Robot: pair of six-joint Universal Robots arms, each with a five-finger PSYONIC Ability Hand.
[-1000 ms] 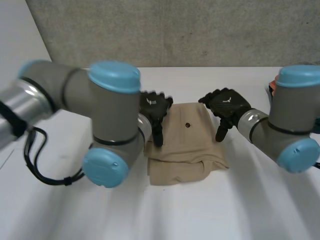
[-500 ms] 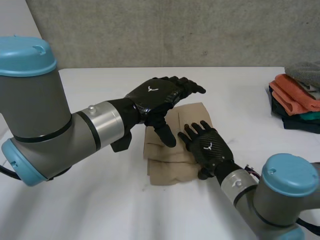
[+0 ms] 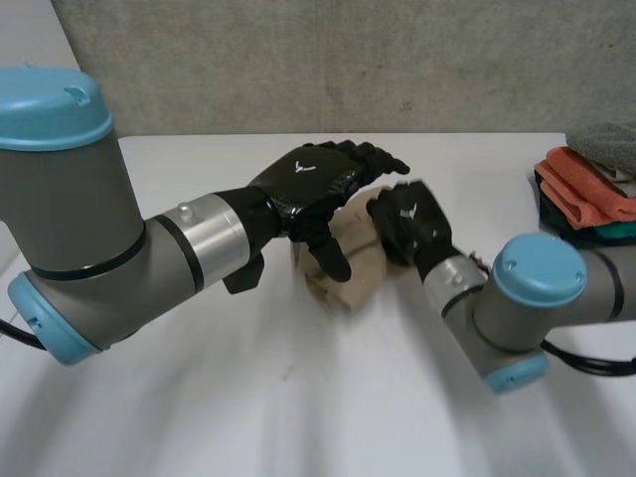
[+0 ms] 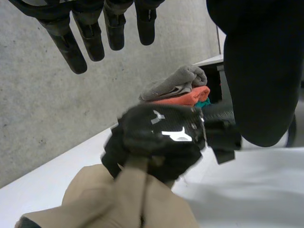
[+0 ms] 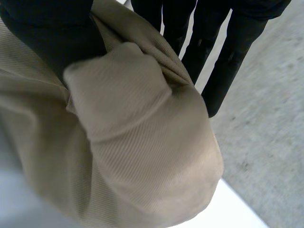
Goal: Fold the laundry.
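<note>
head: from behind, facing down | wrists: close-up | all share beige cloth [image 3: 363,266] [image 4: 95,199] [image 5: 142,156]

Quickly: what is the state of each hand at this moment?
Left hand: open, fingers straight, holding nothing.
Right hand: shut on the beige cloth, which is bunched in its grasp.

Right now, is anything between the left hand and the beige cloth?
Only open air; the right hand, shut on the beige cloth, sits to the side of the open left hand, not between it and the cloth.
</note>
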